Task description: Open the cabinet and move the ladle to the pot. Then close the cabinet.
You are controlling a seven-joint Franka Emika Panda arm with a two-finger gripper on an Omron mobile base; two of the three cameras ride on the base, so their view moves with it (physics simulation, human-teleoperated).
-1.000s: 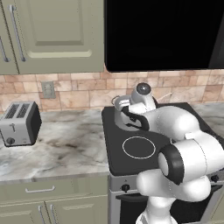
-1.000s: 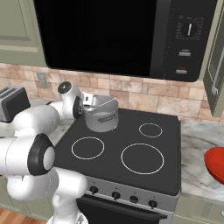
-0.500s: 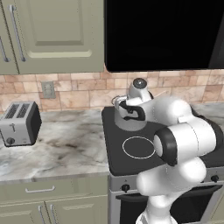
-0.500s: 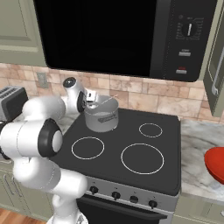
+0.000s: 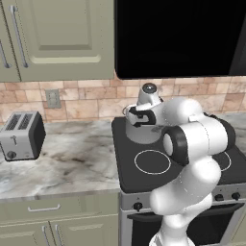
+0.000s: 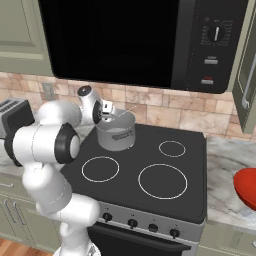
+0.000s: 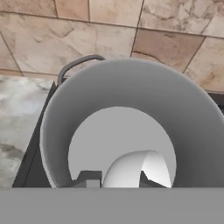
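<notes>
The jaws [image 7: 119, 178], closed on the ladle [image 7: 133, 168], sit at the bottom centre of the hand view. The ladle's pale bowl hangs inside the grey pot [image 7: 131, 127], which fills the middle of the frame.

The arm's elbow swings up and over toward the stove's middle, and the gripper [image 6: 107, 113] shifts from beside the pot [image 6: 116, 133] to over its rim. The ladle [image 7: 131, 168], pinched between the fingers, now hangs with its bowl inside the pot.
</notes>
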